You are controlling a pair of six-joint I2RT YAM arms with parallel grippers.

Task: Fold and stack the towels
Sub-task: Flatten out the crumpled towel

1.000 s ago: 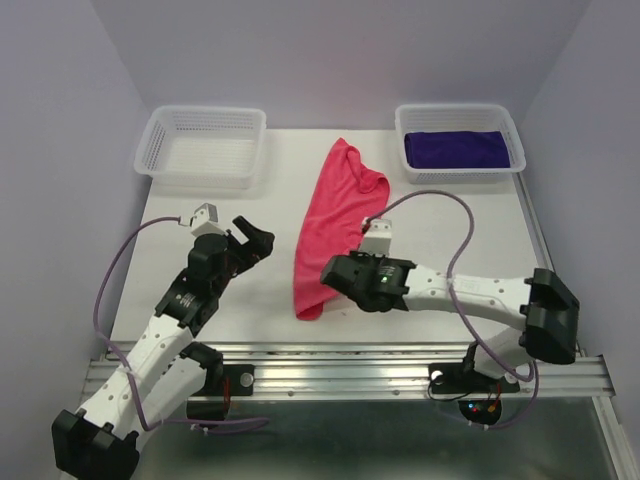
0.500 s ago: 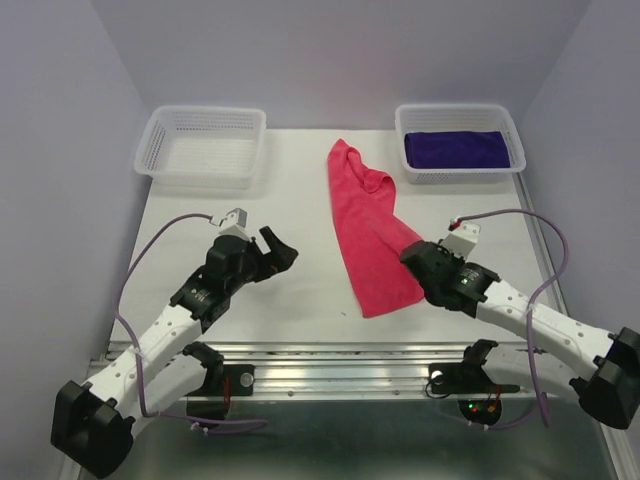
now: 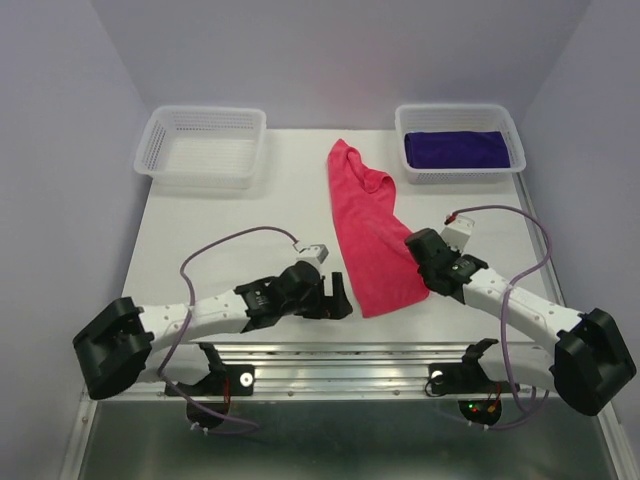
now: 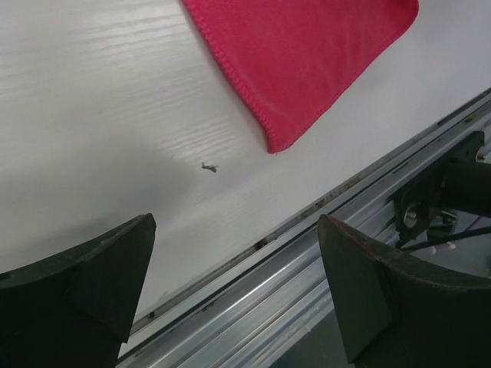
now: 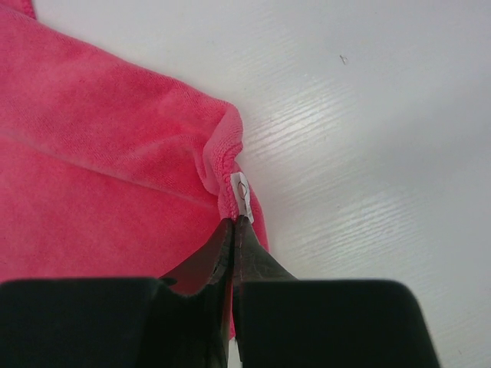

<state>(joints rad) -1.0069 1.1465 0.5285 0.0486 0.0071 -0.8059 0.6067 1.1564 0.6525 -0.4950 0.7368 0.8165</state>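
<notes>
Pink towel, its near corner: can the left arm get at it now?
Probably yes. The left arm holds its jaws open just beside the near corner of the pink towel, with only bare table between them.

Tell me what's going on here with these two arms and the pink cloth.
The right gripper is pinched shut on the right edge of the pink towel, near its small white label. The left gripper is open, low over the table beside the towel's near corner, not touching it. The towel lies stretched out, rumpled at its far end, not yet folded. A dark purple towel sits in the far right basket.
</notes>
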